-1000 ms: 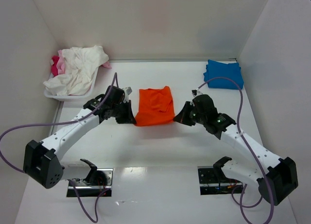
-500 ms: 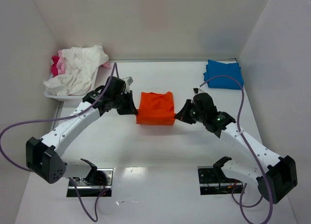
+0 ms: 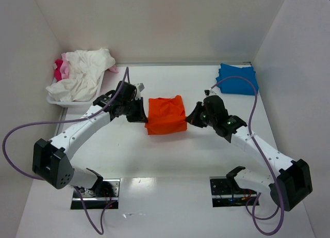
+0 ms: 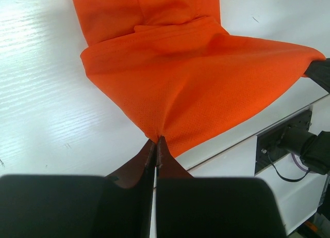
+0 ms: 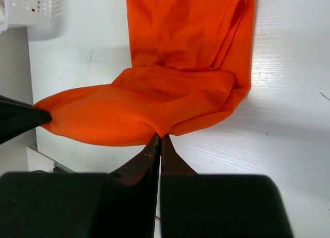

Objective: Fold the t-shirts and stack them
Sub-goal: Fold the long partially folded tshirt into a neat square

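Up top, the fixed camera looks down from behind my bases over the whole table (image 3: 170, 155). Each wrist camera rides low and close, facing the other across the orange t-shirt (image 3: 165, 116), which all three views share.

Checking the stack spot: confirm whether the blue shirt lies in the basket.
No, the blue shirt lies folded in the far right corner, well apart from the basket at far left.
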